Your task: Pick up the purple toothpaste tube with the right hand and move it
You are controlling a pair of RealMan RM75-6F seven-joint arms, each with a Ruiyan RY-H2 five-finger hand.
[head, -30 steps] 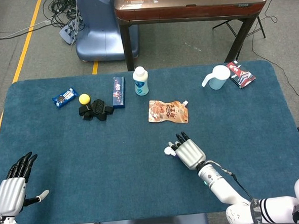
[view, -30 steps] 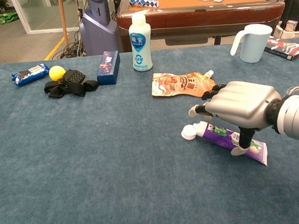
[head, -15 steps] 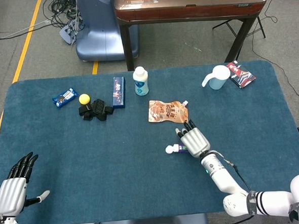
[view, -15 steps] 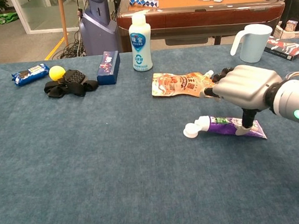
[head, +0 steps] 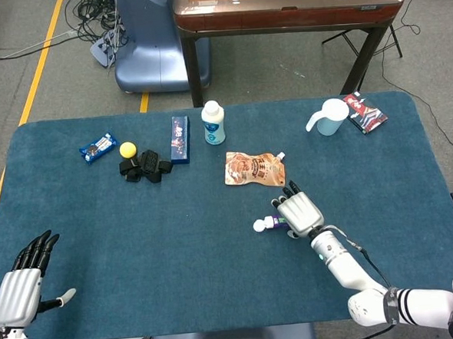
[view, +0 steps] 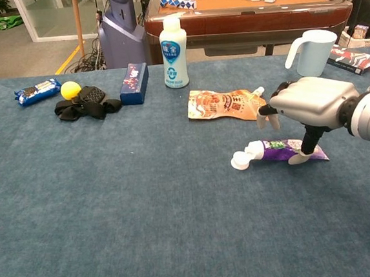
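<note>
The purple toothpaste tube [view: 277,150] [head: 270,223] lies flat on the blue table, its white cap [view: 241,161] pointing left. My right hand [view: 308,102] [head: 300,213] hovers over the tube's tail half, palm down. Its thumb touches the tube near the flat end, while the other fingers curl down behind the tube without closing on it. The tube is not lifted. My left hand [head: 22,278] shows only in the head view, at the near left table edge, fingers straight and side by side, holding nothing.
An orange pouch [view: 224,104] lies just behind the tube. Further back stand a white milk bottle [view: 174,52], a blue box [view: 134,82] and a pale mug [view: 312,53]. A black bundle [view: 88,103], yellow ball [view: 70,90] and snack pack [view: 37,91] sit at far left.
My right hand has moved away from me and to the right, dragging the tube with it. The tube has swung from slanted to nearly level.
</note>
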